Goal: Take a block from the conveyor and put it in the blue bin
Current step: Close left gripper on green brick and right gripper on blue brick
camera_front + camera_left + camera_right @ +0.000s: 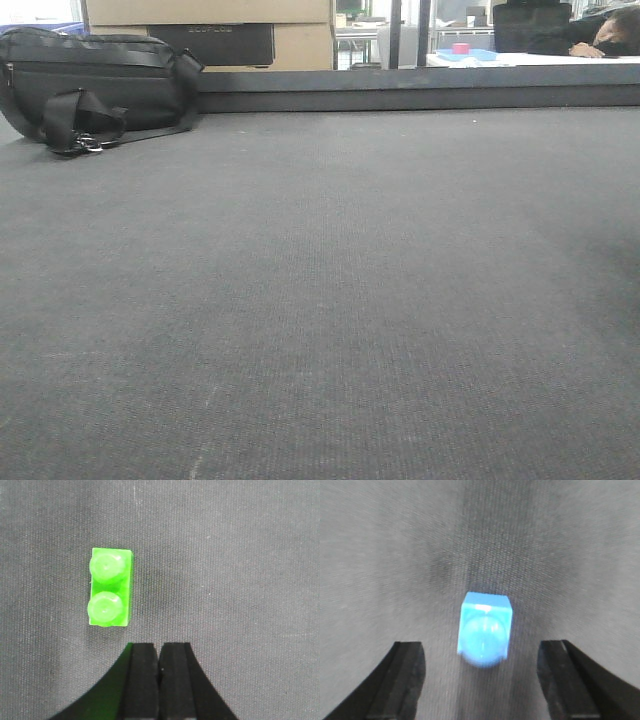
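**Left wrist-mounted view: green two-stud brick (111, 587) ahead of a closed left gripper (159, 647); a blue block waits between the right one's spread fingers**

Seen from the left wrist, the gripper's two black fingers are pressed together with only a thin seam between them, and they hold nothing. The green brick lies flat on the conveyor (320, 300), studs up, just beyond the fingertips and a little to the left of them in that picture. It does not touch them. A green glow from it shows on the curved side of the nearer finger. No edge of the belt shows here, so I cannot say which side of the belt it is on.

On the right wrist-mounted view the right gripper (481, 644) stands wide open. A light blue one-stud block (485, 632) sits on the grey weave between the fingers, clear of both, with its stud towards the camera. The picture is soft, so fine detail is lost.

From the exterior front-facing camera the belt runs bare and dark to its far edge, where a low dark rail closes it off. A black bag (90, 85) lies at the far left corner, strap loose on the belt. Behind the rail are cardboard boxes (300, 45), and past the far right corner a person (610, 35) rests their head on a white table. Neither block nor either arm shows in this view.
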Controlling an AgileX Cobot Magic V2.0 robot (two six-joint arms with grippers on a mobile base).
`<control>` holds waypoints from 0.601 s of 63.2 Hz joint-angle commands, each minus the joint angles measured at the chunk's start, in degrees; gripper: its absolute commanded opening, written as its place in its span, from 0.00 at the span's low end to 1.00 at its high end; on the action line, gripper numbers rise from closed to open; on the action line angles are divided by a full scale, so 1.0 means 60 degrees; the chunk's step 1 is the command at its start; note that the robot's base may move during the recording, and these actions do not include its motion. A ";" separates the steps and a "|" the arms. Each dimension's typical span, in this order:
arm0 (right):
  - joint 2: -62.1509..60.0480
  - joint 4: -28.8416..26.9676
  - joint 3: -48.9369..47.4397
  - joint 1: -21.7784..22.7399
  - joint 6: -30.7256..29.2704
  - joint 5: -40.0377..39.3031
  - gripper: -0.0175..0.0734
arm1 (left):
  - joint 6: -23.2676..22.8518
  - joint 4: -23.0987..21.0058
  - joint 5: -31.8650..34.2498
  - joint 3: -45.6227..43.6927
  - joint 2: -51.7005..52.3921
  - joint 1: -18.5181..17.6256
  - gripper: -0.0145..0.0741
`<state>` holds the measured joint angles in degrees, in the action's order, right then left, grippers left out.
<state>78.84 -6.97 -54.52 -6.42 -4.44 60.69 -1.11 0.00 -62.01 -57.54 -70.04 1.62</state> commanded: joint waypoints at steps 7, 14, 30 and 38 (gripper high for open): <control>0.0981 0.0049 0.0370 0.0003 -0.0014 -0.0500 0.60 | -0.0047 0.0000 0.0023 -0.0070 0.0021 0.0007 0.04; 0.1315 0.0094 0.0370 0.0003 -0.0014 -0.0814 0.57 | -0.0047 0.0000 0.0023 -0.0070 0.0021 0.0007 0.04; 0.1340 0.0214 0.0290 0.0003 -0.0014 -0.0953 0.01 | -0.0704 -0.0148 -0.0492 -0.0176 -0.0022 0.0150 0.04; 0.0848 0.0196 -0.0076 0.0003 -0.0014 -0.0585 0.02 | -0.0097 -0.0173 -0.1178 -0.0523 -0.0464 0.0571 0.04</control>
<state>86.54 -6.21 -53.19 -6.42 -4.34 55.67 -3.97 -0.50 -66.88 -59.09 -71.15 3.52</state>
